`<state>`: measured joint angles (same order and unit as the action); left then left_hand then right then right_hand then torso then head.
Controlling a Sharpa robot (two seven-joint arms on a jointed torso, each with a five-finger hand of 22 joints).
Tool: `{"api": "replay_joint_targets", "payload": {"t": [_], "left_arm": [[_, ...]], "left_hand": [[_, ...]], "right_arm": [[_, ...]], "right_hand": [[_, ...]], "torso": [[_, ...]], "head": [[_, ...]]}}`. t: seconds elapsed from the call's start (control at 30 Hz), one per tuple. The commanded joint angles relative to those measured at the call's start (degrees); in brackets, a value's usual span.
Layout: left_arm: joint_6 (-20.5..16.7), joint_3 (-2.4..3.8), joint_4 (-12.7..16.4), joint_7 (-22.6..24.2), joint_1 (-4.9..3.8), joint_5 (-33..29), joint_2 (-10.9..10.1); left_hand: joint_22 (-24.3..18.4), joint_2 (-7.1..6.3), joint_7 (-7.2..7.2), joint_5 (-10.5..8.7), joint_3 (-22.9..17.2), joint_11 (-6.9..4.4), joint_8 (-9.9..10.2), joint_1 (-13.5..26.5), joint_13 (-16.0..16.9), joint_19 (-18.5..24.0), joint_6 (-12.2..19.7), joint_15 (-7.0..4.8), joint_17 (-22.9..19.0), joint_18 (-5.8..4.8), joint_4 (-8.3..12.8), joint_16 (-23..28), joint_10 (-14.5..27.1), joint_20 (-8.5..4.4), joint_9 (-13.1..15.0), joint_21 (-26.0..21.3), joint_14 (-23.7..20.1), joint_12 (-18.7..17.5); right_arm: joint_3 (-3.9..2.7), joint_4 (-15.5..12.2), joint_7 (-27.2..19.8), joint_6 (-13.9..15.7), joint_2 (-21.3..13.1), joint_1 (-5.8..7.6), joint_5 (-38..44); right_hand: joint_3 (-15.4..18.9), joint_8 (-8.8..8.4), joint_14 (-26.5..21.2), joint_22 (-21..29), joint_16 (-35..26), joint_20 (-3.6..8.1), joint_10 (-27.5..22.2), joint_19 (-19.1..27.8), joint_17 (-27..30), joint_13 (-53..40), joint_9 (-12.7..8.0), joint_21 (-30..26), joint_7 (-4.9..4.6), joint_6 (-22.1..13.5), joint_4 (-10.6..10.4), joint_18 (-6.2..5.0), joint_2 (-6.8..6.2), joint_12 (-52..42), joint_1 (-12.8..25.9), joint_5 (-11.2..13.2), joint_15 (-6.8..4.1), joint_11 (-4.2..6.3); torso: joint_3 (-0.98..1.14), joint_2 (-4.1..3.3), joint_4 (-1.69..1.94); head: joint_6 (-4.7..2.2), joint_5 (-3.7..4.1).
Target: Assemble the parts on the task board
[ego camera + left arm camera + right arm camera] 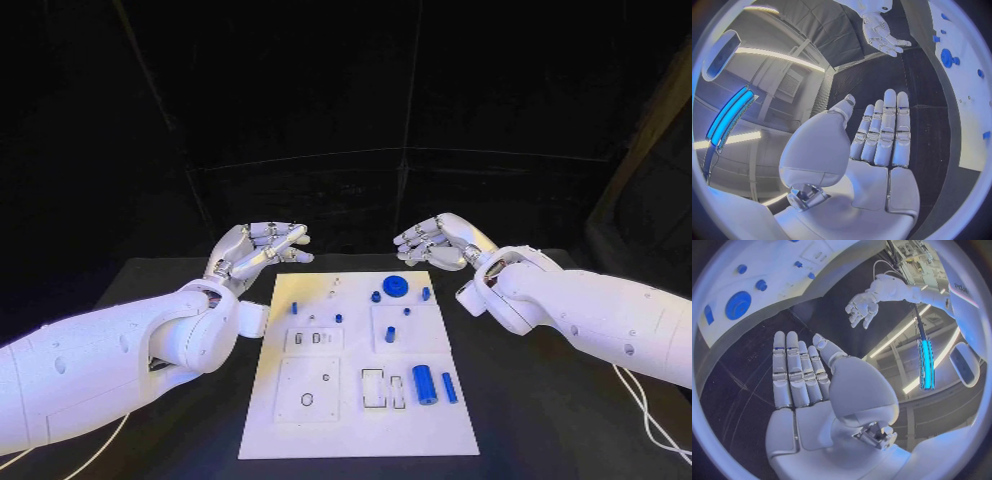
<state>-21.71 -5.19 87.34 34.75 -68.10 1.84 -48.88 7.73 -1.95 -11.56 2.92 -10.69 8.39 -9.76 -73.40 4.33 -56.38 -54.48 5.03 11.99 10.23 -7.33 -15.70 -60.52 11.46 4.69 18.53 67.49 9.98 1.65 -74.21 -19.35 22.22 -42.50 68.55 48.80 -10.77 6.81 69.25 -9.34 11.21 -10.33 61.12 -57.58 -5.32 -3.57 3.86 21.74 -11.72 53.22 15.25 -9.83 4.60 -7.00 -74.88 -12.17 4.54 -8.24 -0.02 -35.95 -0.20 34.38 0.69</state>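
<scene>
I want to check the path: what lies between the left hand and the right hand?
In the head view, only bare black table lies between the left hand and right hand; the task board's far edge sits just nearer the robot.

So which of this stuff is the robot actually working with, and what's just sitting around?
Part of the job:
- white task board
- blue parts on it, such as the round disc and the big cylinder
- left hand and right hand, both holding nothing

Just there:
- black table
- white cable

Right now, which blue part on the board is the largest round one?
The blue disc near the task board's far edge, closest to the right robot hand; the others are small pegs or cylinders.
</scene>
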Motion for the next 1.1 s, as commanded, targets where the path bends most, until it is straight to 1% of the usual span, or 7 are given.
{"api": "replay_joint_targets", "payload": {"t": [0.03, 0.17, 0.37, 0.63, 0.8, 0.9, 1.1], "left_arm": [[1.65, 0.06, 2.41, -0.71, -0.15, 1.94, -0.81], [1.82, 0.07, 4.64, -1.13, -0.21, 2.22, -1.49], [2.54, 0.07, 5.17, -1.64, -0.22, 2.32, -1.42], [3.39, 0.06, 4.94, -2.18, -0.22, 2.35, -1.16], [3.63, 0.06, 4.76, -2.43, -0.23, 2.35, -0.93], [3.69, 0.06, 4.84, -2.57, -0.23, 2.35, -0.95], [3.82, 0.06, 4.85, -2.75, -0.23, 2.35, -0.93]], "left_hand": [[-0.18, 0.23, -0.11, -0.05, 0.02, -0.03, 0.57, -0.06, -0.14, -0.40, -0.33, 0.09, 0.22, 0.34, 0.52, 0.11, -0.33, 0.10, -0.14, 0.20, 0.09, -0.43], [-0.52, 0.13, -0.31, -0.06, 0.25, 0.17, 1.09, 0.15, -0.29, -0.20, -0.23, 0.30, 0.46, 0.26, 0.85, 0.83, -0.19, 0.22, -0.35, -0.27, -0.42, -1.16], [-0.71, 0.04, -0.47, -0.06, 0.57, 0.31, 1.42, 0.54, -0.34, -0.19, -0.15, 0.40, 0.68, 0.25, 0.93, 1.12, -0.11, 0.30, -0.47, -0.49, -0.47, -1.59], [-0.79, 0.01, -0.47, -0.06, 0.83, 0.30, 1.62, 0.78, -0.33, -0.50, -0.21, 0.35, 1.02, 0.31, 1.06, 1.08, -0.21, 0.30, -0.52, -0.49, -0.03, -1.86], [-0.82, -0.01, -0.50, -0.06, 0.94, 0.31, 1.70, 0.88, -0.33, -0.60, -0.21, 0.33, 1.13, 0.32, 1.10, 1.07, -0.23, 0.29, -0.54, -0.49, 0.10, -1.96], [-0.84, 0.02, -0.53, -0.06, 1.04, 0.32, 1.81, 0.96, -0.33, -0.80, -0.21, 0.30, 1.31, 0.33, 1.17, 1.02, -0.25, 0.26, -0.57, -0.46, 0.32, -2.10], [-0.87, 0.10, -0.56, -0.06, 1.15, 0.33, 1.97, 1.00, -0.33, -1.10, -0.21, 0.25, 1.58, 0.34, 1.33, 0.95, -0.25, 0.21, -0.60, -0.40, 0.63, -2.32]], "right_arm": [[-0.05, -0.03, 6.33, -1.48, 0.46, 0.92, 19.40], [-0.08, 0.22, 11.99, -3.86, 1.52, 2.23, 30.53], [-0.13, 0.76, 17.00, -6.32, 3.10, 2.95, 39.39], [-0.16, 1.47, 19.46, -8.32, 4.46, 3.27, 44.16], [-0.17, 1.88, 20.10, -10.31, 5.12, 3.45, 45.00], [-0.17, 1.92, 20.22, -11.15, 5.28, 3.53, 45.20], [-0.17, 2.06, 20.15, -12.86, 5.81, 3.63, 45.40]], "right_hand": [[-0.48, -0.18, 12.56, -5.52, 4.72, 4.12, 6.90, -7.24, -3.83, -0.09, -0.02, 10.47, 1.46, 5.05, 1.01, -0.51, -2.11, 1.45, -0.85, 0.16, -3.67, 2.34], [-1.09, -1.37, 15.49, -8.89, 7.62, 4.97, 7.76, -7.25, -7.01, -0.11, -0.07, 15.88, 1.87, 5.73, 0.86, -0.46, -2.81, 3.17, -0.51, 0.44, -4.38, 2.83], [-1.66, -2.51, 17.20, -11.30, 11.66, 5.38, 6.38, -7.38, -10.68, 0.00, -0.10, 19.83, 2.25, 5.78, 0.43, -0.57, -3.58, 3.60, 0.78, 0.77, -4.41, 2.85], [-2.98, -3.11, 16.84, -14.55, 20.51, 5.13, 3.95, -7.16, -17.62, -0.14, -0.07, 25.28, 2.38, 5.02, -0.21, -0.68, -4.60, 3.35, 1.87, 0.89, -4.21, 2.66], [-3.59, -3.11, 16.44, -16.43, 25.73, 4.92, 2.78, -6.93, -21.43, -0.14, -0.07, 28.41, 2.46, 4.44, -0.87, -0.69, -5.08, 3.39, 2.17, 1.14, -4.09, 2.52], [-3.68, -3.12, 16.35, -16.94, 28.37, 4.85, 2.33, -6.82, -23.95, -0.13, -0.07, 29.28, 2.45, 4.22, -1.07, -0.71, -5.25, 3.41, 2.14, 1.25, -3.99, 2.53], [-4.19, -3.07, 16.65, -26.95, 39.16, 4.72, 2.56, -10.14, -34.60, -0.17, -0.04, 37.15, 2.51, 3.86, -1.85, 0.67, -5.52, 3.34, 2.10, 1.51, -4.01, 2.53]], "torso": [[-0.25, -1.95, 0.40], [-0.41, -3.42, 0.89], [-0.52, -4.71, 1.18], [-0.60, -5.70, 1.43], [-0.63, -6.23, 2.02], [-0.63, -6.33, 2.17], [-0.62, -6.68, 2.29]], "head": [[-0.57, 0.40], [-1.13, 1.21], [-1.51, 1.22], [-2.02, 1.45], [-2.09, 1.66], [-2.05, 1.70], [-2.10, 1.89]]}}
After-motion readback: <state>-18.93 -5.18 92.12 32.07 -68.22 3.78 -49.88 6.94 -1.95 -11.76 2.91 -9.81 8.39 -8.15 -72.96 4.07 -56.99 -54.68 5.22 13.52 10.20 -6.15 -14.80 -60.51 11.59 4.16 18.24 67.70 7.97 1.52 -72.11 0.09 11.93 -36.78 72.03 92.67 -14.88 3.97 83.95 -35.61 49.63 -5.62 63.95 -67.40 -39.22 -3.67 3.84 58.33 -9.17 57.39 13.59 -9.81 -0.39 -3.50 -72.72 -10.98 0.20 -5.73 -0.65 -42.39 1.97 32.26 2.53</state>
